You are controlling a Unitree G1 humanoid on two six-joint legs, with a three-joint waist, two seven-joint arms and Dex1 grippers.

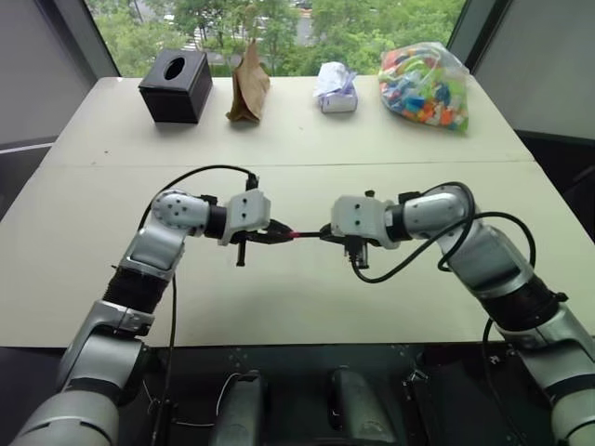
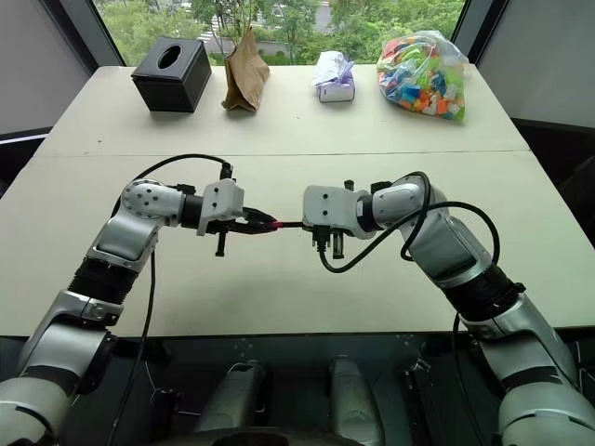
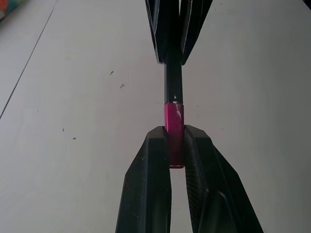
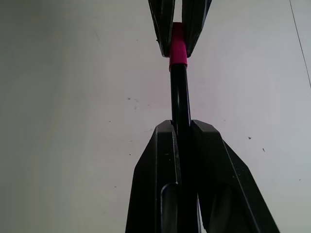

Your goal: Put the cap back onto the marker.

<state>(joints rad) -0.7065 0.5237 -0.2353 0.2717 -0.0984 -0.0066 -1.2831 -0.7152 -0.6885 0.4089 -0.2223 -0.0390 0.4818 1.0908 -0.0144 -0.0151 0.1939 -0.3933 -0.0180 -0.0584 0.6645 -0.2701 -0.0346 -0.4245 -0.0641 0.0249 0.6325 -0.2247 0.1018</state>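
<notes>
Cap (image 3: 174, 131): pinched by left gripper (image 3: 176, 145), seated on marker end.
Marker (image 4: 180, 104): clamped in right gripper (image 4: 182, 127), above table (image 1: 297, 139).

No readable text in these views

No letters, numbers, brand names or signs can be read on any thing here. The black tissue box (image 1: 176, 85), the brown paper bag (image 1: 248, 89), the small wrapped packet (image 1: 336, 88) and the clear bag of coloured pieces (image 1: 426, 85) at the far side of the table (image 1: 279, 288) carry no print that can be made out. The marker (image 3: 173, 85) and the cap (image 3: 174, 133), seen close between the fingers, also show no label.
</notes>
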